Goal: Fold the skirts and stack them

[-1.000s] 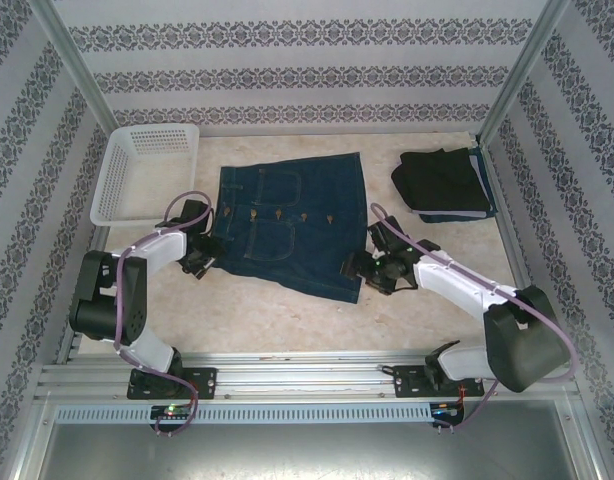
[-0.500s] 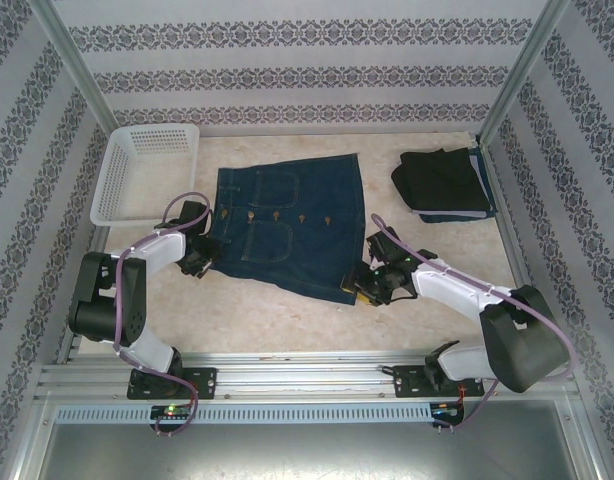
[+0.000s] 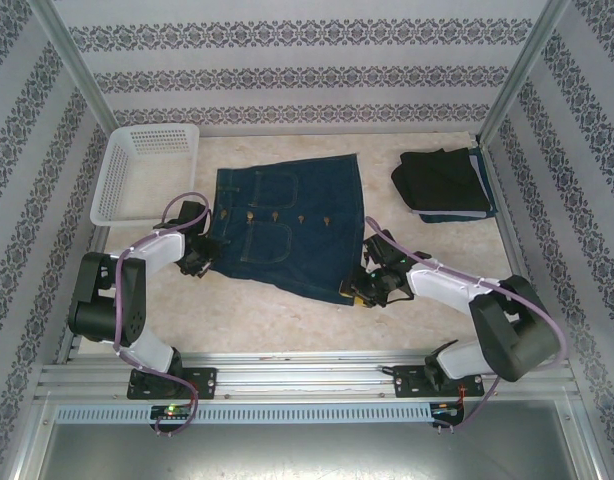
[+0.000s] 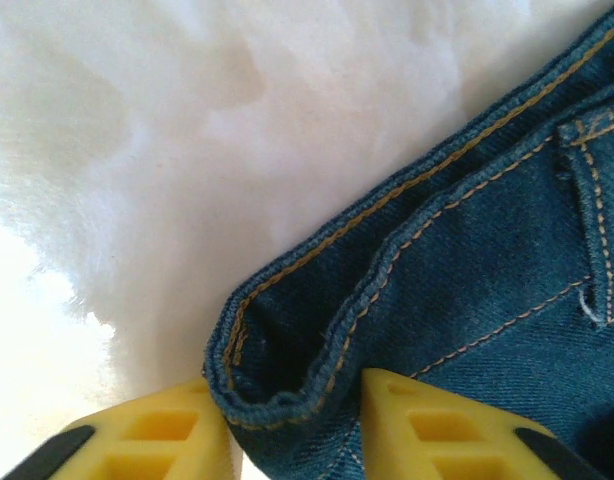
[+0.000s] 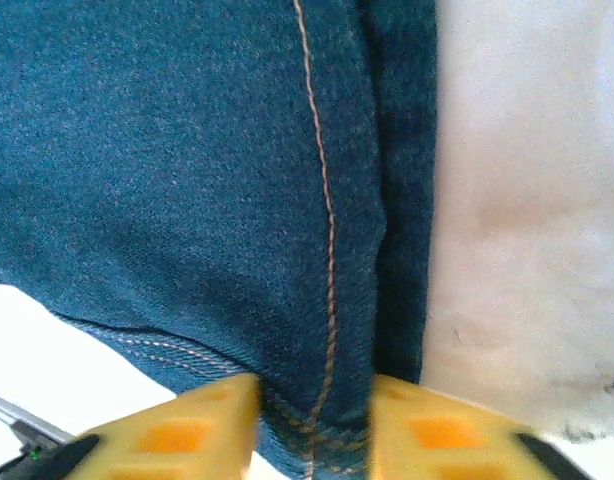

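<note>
One denim skirt (image 3: 287, 235) lies spread flat, front up, in the middle of the tabletop (image 3: 277, 320), not yet folded. Its near-left corner is bunched between the yellow fingers of the left pincer (image 4: 292, 425), which is drawn nearly closed on the seamed edge, and the cloth touches both fingers. The right pincer (image 5: 312, 425) is likewise narrowed onto the near-right hem corner, with denim filling the space between its fingers. Well apart, at the far right, the folded skirts (image 3: 442, 182) lie piled with black on top. Both holds look shallow and catch only the very edge. On lifting, a corner could slip free and skew the fold. Uneven travel of the two arms would twist the cloth too.
</note>
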You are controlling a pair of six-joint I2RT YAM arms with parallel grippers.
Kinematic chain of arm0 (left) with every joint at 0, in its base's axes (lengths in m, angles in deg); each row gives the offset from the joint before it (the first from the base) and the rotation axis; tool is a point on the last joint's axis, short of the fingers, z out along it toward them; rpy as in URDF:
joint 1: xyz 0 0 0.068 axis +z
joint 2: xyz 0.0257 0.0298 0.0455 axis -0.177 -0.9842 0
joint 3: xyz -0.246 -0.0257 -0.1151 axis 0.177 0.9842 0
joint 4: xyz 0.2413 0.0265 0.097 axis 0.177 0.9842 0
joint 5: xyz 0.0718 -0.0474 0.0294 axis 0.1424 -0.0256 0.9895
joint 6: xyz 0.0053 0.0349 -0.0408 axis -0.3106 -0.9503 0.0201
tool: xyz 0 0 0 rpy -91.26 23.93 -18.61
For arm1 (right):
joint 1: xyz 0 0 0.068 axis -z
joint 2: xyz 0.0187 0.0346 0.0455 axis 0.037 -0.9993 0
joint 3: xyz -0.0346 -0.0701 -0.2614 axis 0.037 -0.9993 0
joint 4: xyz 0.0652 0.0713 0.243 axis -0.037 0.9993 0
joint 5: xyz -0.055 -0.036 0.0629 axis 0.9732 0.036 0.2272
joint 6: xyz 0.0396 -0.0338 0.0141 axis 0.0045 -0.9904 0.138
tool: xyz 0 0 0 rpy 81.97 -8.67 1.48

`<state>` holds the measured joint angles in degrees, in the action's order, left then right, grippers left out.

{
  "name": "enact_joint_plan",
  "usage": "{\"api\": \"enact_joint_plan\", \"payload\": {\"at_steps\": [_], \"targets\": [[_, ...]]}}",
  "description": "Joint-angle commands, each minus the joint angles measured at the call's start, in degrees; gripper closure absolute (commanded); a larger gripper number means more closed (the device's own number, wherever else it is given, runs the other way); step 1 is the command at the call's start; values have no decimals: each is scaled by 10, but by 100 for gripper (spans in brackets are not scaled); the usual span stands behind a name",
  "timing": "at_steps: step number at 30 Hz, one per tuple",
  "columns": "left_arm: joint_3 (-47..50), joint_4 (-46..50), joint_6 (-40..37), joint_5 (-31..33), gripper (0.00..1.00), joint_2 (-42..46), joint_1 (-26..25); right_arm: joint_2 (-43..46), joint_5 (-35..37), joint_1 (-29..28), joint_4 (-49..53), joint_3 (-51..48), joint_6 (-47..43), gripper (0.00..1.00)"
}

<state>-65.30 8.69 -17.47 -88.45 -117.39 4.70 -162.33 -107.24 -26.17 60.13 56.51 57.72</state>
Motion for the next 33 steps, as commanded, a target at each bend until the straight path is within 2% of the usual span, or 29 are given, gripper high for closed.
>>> {"api": "enact_joint_plan", "payload": {"at_steps": [1, 3, 4, 5, 7, 12, 14, 16, 17, 19, 20, 21, 22, 24, 26, 30, 33], "targets": [[22, -91, 0, -40, 77, -32, 0, 13, -6, -3, -26, -9, -17, 85], [16, -79, -7, -39, 90, -25, 3, 47, 22, 4, 1, -1, -53, 99], [11, -73, -11, -42, 98, -18, 7, 64, 33, 12, 17, 2, -69, 100], [8, -67, -14, -46, 100, -6, 14, 90, 45, 29, 41, 6, -93, 100], [-1, -49, -24, -41, 100, 26, 23, 134, 51, 70, 77, 10, -134, 100], [25, 8, -38, 41, 100, 119, 37, 198, 57, 167, 146, -12, -212, 100], [57, 4, -32, 37, 100, 137, 40, 197, 53, 189, 156, -27, -222, 100], [89, -17, -28, -2, 100, 154, 38, 197, 42, 198, 148, -41, -216, 100], [104, -27, -27, -24, 98, 164, 37, 202, 30, 198, 137, -49, -210, 98], [114, -9, -25, -51, 49, 191, 33, 226, -5, 197, 113, -63, -201, 79], [114, 17, -29, -52, 28, 210, 31, 245, -11, 196, 111, -67, -197, 70], [111, 44, -33, -46, 13, 234, 31, 265, -5, 195, 119, -68, -191, 59], [108, 70, -37, -35, 4, 256, 31, 283, 5, 196, 127, -69, -188, 53], [103, 100, -43, -22, 0, 305, 31, 324, 22, 194, 136, -73, -173, 40], [95, 101, -48, -37, 1, 324, 31, 345, 10, 190, 110, -80, -150, 34], [38, 85, -60, -84, 7, 267, 1, 300, -35, 147, 5, -73, -112, 31], [-8, 46, -65, -125, 11, 198, -41, 225, -41, 93, -15, -28, -110, 29]]}}
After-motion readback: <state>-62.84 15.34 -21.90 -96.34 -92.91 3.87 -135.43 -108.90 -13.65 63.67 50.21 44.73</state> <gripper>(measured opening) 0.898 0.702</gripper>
